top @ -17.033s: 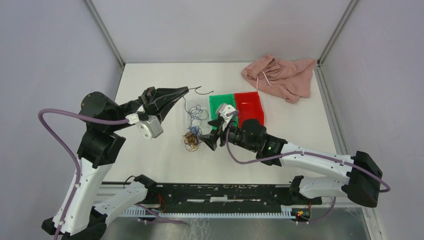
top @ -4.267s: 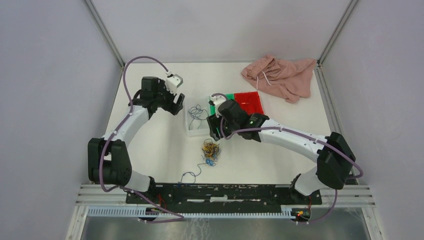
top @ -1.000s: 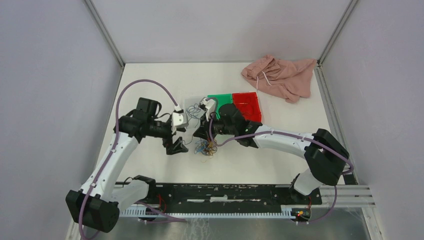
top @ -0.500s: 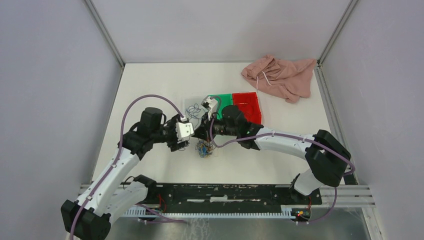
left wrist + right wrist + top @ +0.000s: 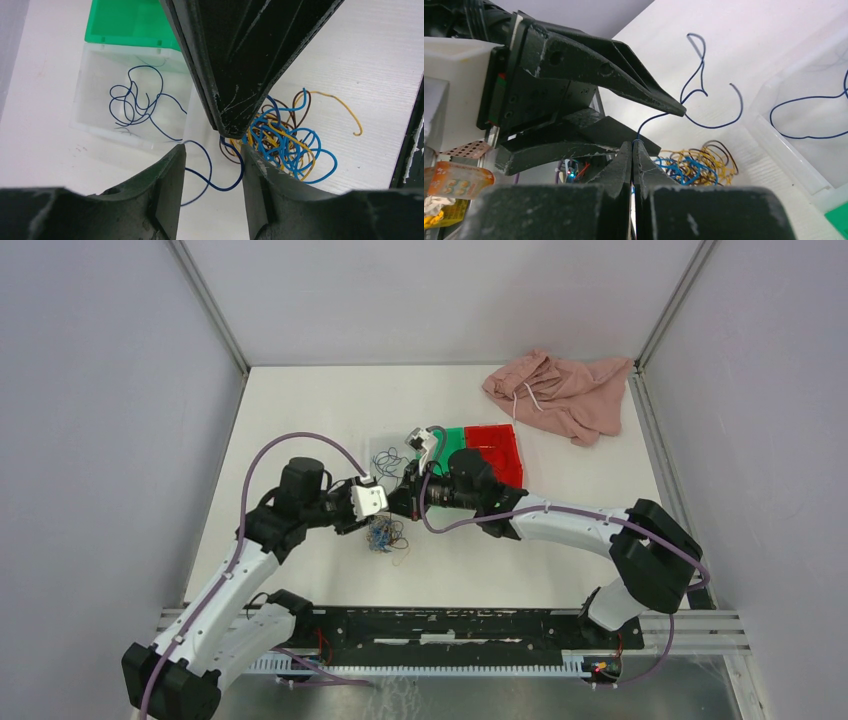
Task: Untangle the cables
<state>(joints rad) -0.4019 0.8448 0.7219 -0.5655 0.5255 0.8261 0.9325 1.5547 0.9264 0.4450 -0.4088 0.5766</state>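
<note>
- right gripper (image 5: 632,146) clenched on a thin dark blue wire (image 5: 713,127)
- left gripper (image 5: 212,148) released, jaws spread
- cables (image 5: 383,534): springy blue, yellow, brown tangle hanging over white table (image 5: 300,410), 6 o'clock of both grippers

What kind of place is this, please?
Probably a robotics test cell: a white table walled by grey panels, a left arm and right arm bolted to a rail, and tangled cables near a green bin.

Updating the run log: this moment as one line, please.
right gripper: shut on dark blue cable | left gripper: open around that cable | tangle: blue and yellow clump hanging over table, beside grippers
</note>
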